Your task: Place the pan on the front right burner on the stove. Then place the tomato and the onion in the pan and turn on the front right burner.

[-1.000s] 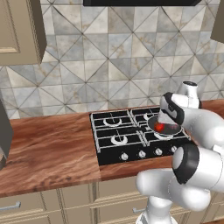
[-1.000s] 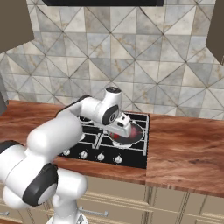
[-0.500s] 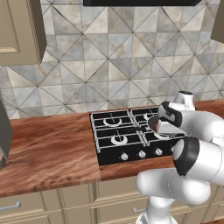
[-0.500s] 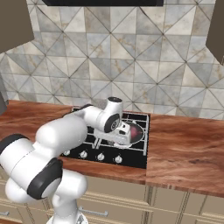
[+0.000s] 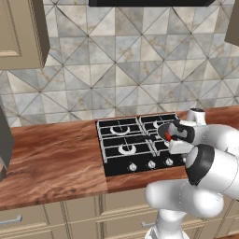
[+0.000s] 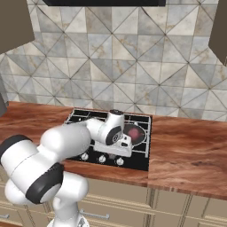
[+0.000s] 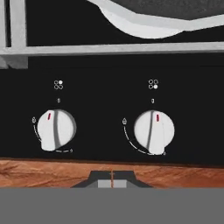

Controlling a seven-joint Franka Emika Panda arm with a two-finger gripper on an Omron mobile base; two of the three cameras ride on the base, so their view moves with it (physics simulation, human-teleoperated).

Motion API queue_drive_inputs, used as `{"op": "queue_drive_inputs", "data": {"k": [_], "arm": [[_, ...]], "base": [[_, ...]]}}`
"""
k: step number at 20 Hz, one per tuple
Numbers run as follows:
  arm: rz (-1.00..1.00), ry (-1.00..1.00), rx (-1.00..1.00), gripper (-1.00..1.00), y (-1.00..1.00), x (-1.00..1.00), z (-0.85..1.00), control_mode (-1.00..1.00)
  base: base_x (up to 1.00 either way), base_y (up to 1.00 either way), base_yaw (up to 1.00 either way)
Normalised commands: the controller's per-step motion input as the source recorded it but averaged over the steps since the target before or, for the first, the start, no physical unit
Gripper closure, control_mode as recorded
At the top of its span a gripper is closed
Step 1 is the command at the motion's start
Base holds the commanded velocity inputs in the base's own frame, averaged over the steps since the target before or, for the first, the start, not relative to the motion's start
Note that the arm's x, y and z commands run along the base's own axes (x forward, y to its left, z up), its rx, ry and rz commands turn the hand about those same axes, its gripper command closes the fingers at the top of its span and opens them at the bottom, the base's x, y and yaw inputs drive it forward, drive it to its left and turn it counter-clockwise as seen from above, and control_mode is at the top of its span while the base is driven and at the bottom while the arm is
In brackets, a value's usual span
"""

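On the stove [image 5: 140, 144], seen from the left, the pan [image 5: 164, 131] sits at the front right, something red, probably the tomato [image 5: 167, 137], inside. From the right, the stove is sunk in a wooden counter [image 6: 190, 155] below grey tiles. Before the hand, the pincer [image 7: 112, 178] is closed before two knobs [image 7: 154, 132]; nudging the wrong one would light another burner.

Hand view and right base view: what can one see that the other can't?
Hand view alone: the tiny burner symbols and red marks on two silver knobs, and the shut hand low in front of them. Right base view alone: the wall tiles, the robot's white arm, and something red and pink inside the pan. Both: the black stove, wooden counter, knobs and pan rim.
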Motion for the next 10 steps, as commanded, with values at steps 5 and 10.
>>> {"op": "queue_drive_inputs", "data": {"k": [5,10], "arm": [[0.09,0.00,0.00,1.00,0.00,0.00,-0.26,-1.00],[0.09,0.00,0.00,1.00,0.00,0.00,-0.19,-1.00]], "base": [[0.00,0.00,0.00],[0.00,0.00,0.00]]}}
